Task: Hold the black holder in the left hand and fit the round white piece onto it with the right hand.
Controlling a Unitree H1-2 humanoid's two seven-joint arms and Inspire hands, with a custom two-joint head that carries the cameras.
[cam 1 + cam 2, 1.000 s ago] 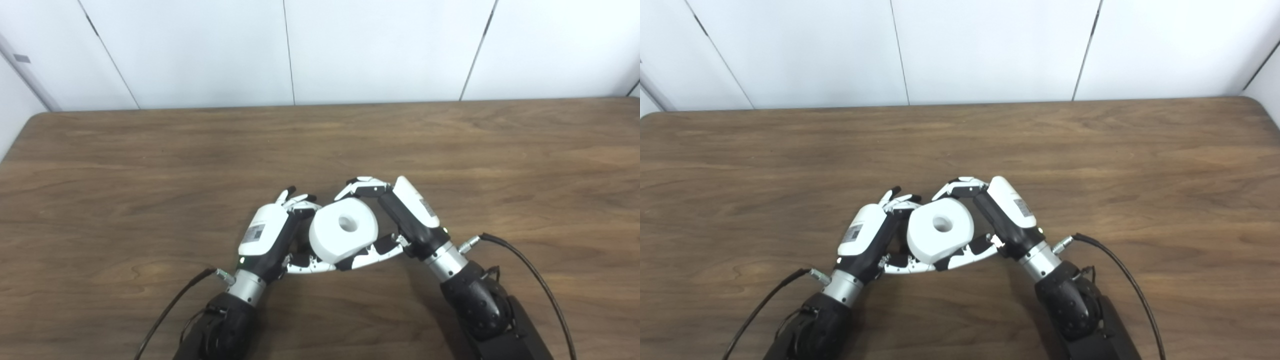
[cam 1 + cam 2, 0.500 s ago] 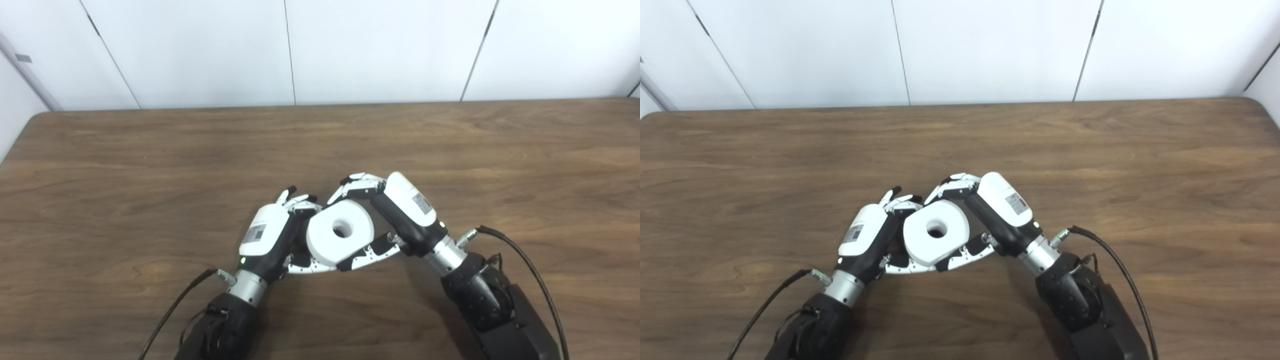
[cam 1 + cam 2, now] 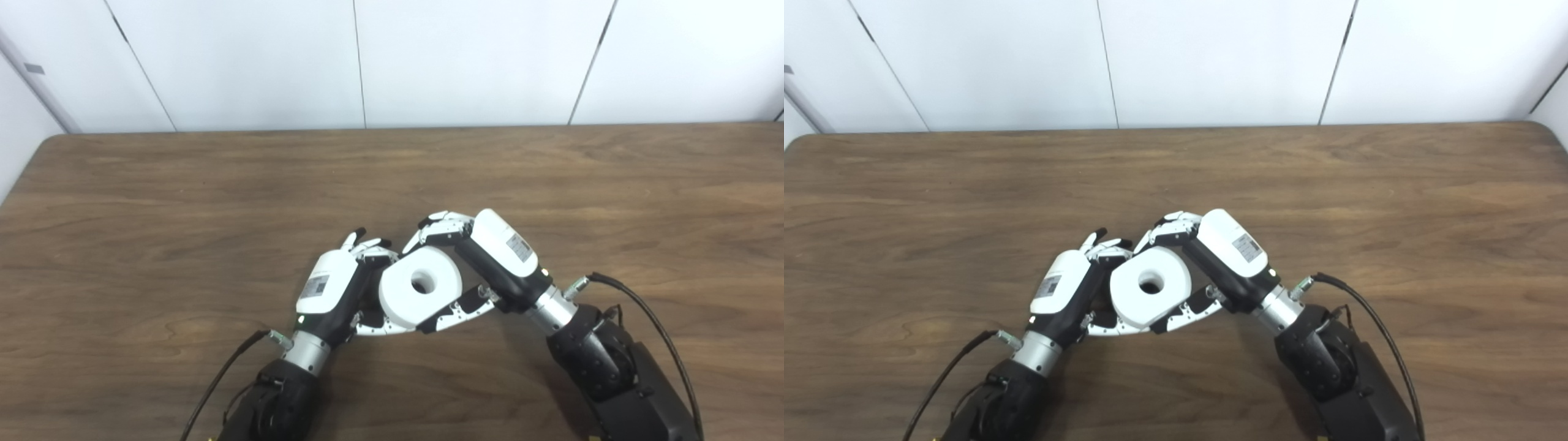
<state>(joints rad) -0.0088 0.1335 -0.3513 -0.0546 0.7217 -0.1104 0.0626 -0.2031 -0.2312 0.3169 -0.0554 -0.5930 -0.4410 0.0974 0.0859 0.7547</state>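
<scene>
The round white piece [image 3: 419, 285], a thick ring with a centre hole, sits between both hands near the table's front middle. My right hand [image 3: 484, 260] is shut on it, fingers curled over its far rim and thumb under its near edge. My left hand [image 3: 335, 289] presses against the ring's left side, fingers curled. Only a dark sliver shows between the left palm and the ring; the black holder itself is hidden there, so I cannot tell how the ring sits on it.
The brown wooden table [image 3: 184, 202] stretches wide on both sides and behind the hands. White wall panels [image 3: 478, 61] stand behind its far edge. Black cables [image 3: 643, 318] trail from both wrists toward the near edge.
The right hand has turned slightly at the wrist and tilted the ring, so its hole faces more upward. The left hand has held its place. The camera has shifted a little.
</scene>
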